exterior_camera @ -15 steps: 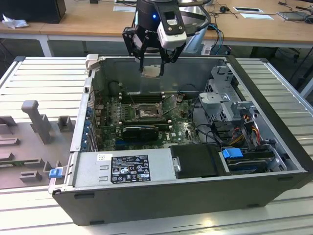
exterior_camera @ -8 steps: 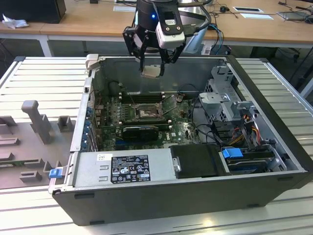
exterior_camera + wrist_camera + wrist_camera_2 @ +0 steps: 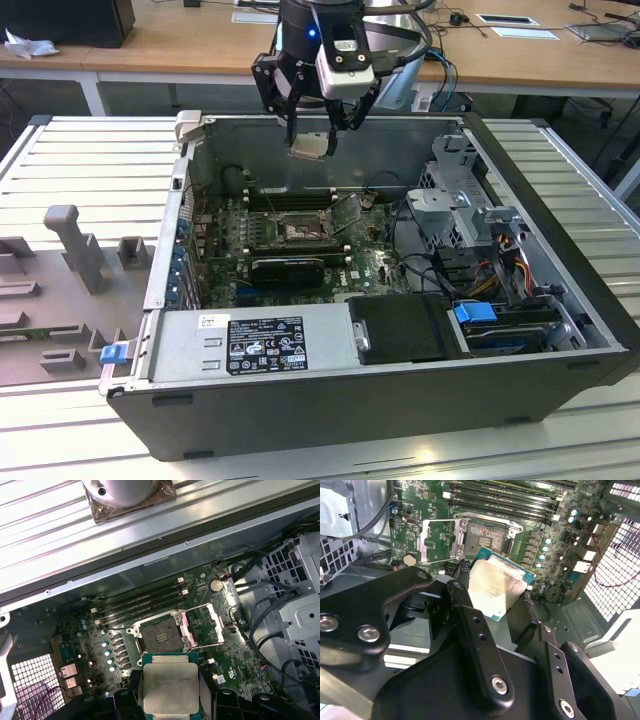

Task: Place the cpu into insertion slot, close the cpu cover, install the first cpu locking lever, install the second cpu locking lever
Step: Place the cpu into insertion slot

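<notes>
First step in hand: the gripper (image 3: 313, 138), closed on the cpu (image 3: 170, 687), hangs well above the slot (image 3: 159, 635), whose cover (image 3: 206, 625) stands open; seating needs the cpu squared to the slot

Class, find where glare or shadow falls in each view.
Second wrist view: glare washes out the top of the chip. First wrist view: the ribbed table glows brightest; the chip is evenly lit. Exterior view: the inside of the case lies in shade.
</notes>
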You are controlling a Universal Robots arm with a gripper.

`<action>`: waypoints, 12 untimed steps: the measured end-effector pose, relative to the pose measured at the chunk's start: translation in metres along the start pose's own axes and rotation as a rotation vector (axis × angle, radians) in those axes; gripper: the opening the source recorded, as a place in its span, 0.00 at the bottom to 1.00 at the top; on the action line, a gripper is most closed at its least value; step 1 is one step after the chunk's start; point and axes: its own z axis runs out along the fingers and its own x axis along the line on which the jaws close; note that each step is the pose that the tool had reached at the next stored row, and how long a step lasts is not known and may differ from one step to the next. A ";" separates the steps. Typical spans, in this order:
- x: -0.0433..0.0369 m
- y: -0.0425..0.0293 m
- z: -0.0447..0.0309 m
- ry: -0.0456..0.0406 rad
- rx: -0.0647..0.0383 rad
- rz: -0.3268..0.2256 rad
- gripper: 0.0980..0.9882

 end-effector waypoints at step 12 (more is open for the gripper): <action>0.0000 0.0000 0.0000 -0.0072 -0.002 0.082 0.49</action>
